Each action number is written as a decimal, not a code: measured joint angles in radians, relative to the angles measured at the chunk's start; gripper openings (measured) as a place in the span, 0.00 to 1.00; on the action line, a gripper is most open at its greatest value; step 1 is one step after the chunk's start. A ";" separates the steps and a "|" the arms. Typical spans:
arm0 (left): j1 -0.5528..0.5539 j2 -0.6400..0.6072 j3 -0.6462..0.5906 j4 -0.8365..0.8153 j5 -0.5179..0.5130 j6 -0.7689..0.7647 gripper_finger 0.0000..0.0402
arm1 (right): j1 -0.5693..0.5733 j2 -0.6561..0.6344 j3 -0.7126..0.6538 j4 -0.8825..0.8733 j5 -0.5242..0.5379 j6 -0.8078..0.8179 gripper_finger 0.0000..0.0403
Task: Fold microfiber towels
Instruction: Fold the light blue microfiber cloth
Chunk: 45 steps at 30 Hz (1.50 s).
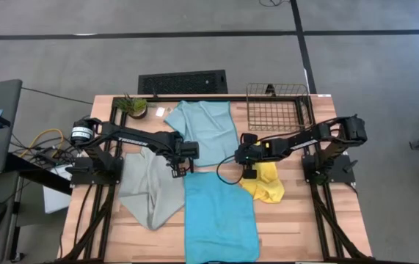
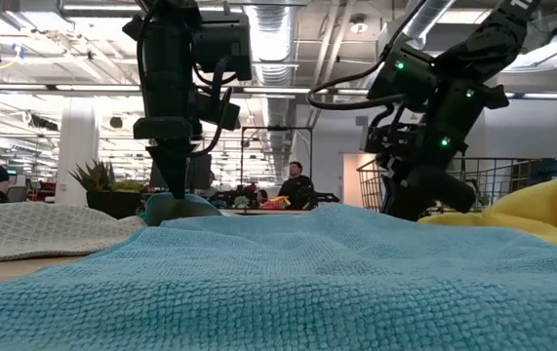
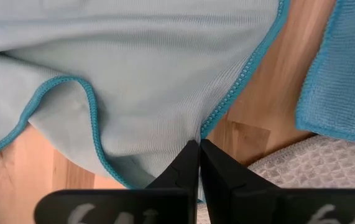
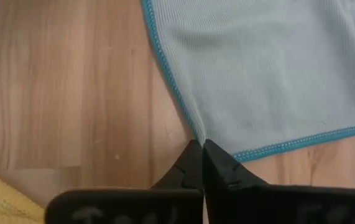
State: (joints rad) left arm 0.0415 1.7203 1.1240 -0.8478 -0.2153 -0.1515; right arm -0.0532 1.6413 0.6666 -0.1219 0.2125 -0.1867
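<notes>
While clamped | left gripper (image 3: 199, 144), right gripper (image 4: 201, 144) | each pinches pale blue towel (image 1: 208, 130) edge

Both arms are matte black, jointed and boxy, with white lettering along the left arm (image 1: 132, 137). A silver disc sits at its shoulder. Black cables loop off the right arm (image 1: 304, 136), small green lights glow on it, and each finger tapers to a point.

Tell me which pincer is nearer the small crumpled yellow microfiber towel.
Right. The right pincer sits right beside the small crumpled yellow microfiber towel; the left pincer is across the table.
</notes>
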 joint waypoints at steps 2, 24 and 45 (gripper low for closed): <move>-0.005 0.000 0.000 0.000 -0.007 -0.003 0.00 | 0.000 0.000 0.002 0.000 0.001 0.003 0.03; -0.078 -0.131 0.001 -0.058 -0.164 -0.147 0.00 | 0.052 0.003 0.211 -0.356 0.238 0.102 0.02; 0.059 -0.159 0.288 -0.292 -0.495 0.015 0.00 | -0.082 -0.239 0.380 -0.419 0.445 -0.030 0.01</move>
State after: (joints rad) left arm 0.1002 1.5608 1.4116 -1.1398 -0.7098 -0.1364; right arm -0.1353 1.4028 1.0468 -0.5407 0.6573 -0.2167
